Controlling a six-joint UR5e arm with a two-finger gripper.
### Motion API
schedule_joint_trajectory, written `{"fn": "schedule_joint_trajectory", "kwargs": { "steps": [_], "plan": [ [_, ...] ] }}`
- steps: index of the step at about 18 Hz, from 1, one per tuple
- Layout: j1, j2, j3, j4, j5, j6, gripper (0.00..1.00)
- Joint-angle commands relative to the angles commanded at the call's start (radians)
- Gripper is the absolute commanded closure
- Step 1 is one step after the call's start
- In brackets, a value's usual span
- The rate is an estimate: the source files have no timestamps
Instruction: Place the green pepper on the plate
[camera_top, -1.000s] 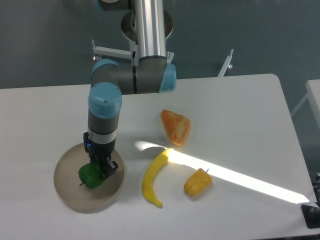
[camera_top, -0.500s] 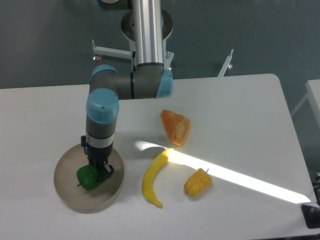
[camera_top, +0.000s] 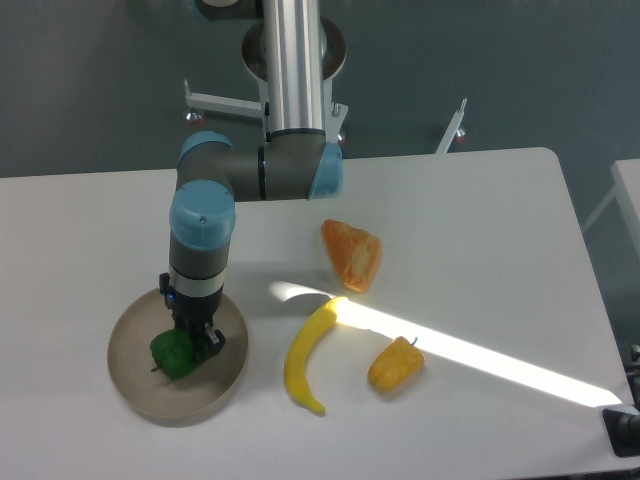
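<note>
The small, glossy, dark green pepper (camera_top: 172, 354) hangs above the beige plate (camera_top: 135, 388), with the gripper (camera_top: 195, 343) jaws clenched around it.

A polished silver tube arm (camera_top: 293, 60) joins grey cylindrical joints with light-blue caps, ending in a small black hand (camera_top: 196, 338).

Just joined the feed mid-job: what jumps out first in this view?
The arm reaches straight down at the table's left, its gripper on the green pepper over the plate. Right of the plate lie a banana, a small yellow-orange pepper and a larger orange-brown piece of bread, with a bright streak of light crossing the table.
</note>
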Motion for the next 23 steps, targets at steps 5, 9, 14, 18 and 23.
{"fn": "schedule_joint_trajectory", "kwargs": {
  "steps": [5,9,14,18,23],
  "plan": [
    [0.000,0.000,0.000,-0.002,0.002,-0.006,0.62],
    [0.000,0.003,0.000,0.000,0.000,-0.017,0.60],
    [0.000,0.003,0.000,0.000,0.000,-0.022,0.55],
    [0.000,0.003,0.000,0.000,-0.002,-0.022,0.44],
    [0.000,0.003,0.000,-0.002,-0.002,-0.023,0.43]
  ]
}}
